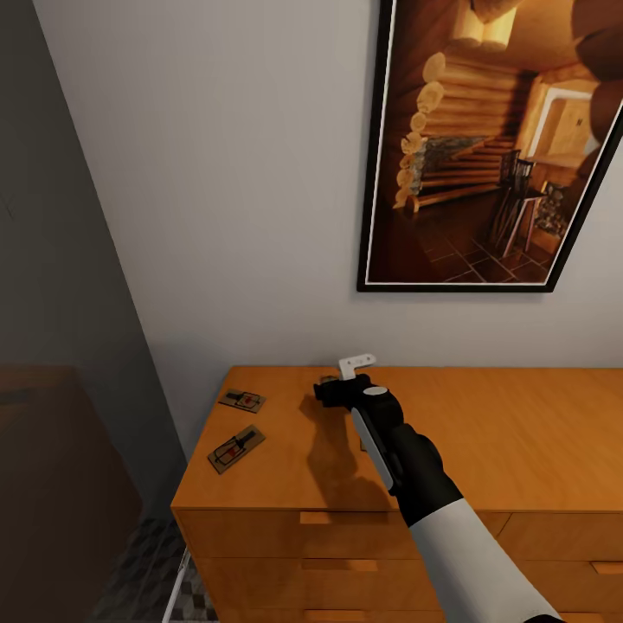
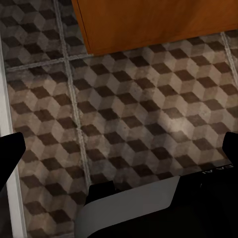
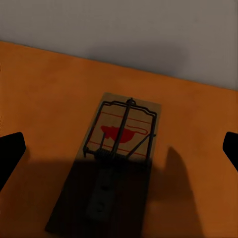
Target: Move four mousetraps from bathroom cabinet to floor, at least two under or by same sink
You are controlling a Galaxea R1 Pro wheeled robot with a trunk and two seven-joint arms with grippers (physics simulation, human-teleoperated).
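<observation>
The cabinet [image 1: 484,433] is an orange-brown sideboard against the wall. Two mousetraps lie on its top near the left end, one further back [image 1: 242,400] and one nearer the front [image 1: 235,448]. My right gripper [image 1: 333,387] hovers over the top to their right, and its wrist view shows a third mousetrap [image 3: 121,144] lying flat right below it. The right gripper [image 3: 121,148] is open, with its dark fingertips [image 3: 11,151] wide to either side of that trap and not touching it. My left gripper [image 2: 121,148] is open and empty over the bathroom floor [image 2: 148,114], near a corner of the cabinet [image 2: 148,22].
A large framed log-cabin picture [image 1: 493,147] hangs on the wall above the cabinet. A dark brown piece of furniture [image 1: 52,484] stands at the left, with a narrow strip of tiled floor [image 1: 147,562] between it and the cabinet. A white strip [image 2: 7,124] borders the tiles.
</observation>
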